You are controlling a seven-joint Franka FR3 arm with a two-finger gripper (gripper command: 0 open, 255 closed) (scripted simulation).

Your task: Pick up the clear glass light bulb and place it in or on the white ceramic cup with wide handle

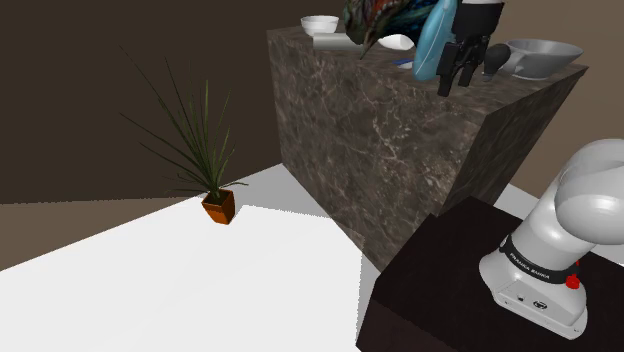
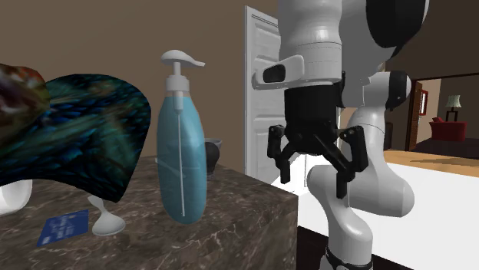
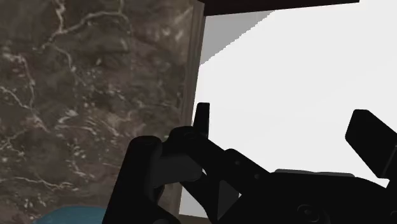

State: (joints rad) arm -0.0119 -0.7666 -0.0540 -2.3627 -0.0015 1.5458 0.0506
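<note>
Veined dark stone counter [image 1: 400, 150] bears a rounded blue bottle [image 2: 182, 157] beside splayed gripper [image 2: 315, 163].

A dark marble table [image 1: 400, 150] takes the upper right of the shoulder view. On it stands a blue soap pump bottle [image 1: 432, 45], and a grey bowl [image 1: 545, 55] sits at its far right. At centre left, a spiky green plant [image 1: 195, 150] grows from an orange-brown pot [image 1: 219, 206] on the white floor [image 1: 200, 270]. In the second exterior view, a peacock-patterned object [image 2: 77, 130] fills the left, with a small blue card [image 2: 63, 227] lying flat below it. A white panelled door [image 2: 261, 92] stands behind the bottle, and a red armchair [image 2: 447, 129] and a lamp [image 2: 454, 100] appear at far right.
</note>
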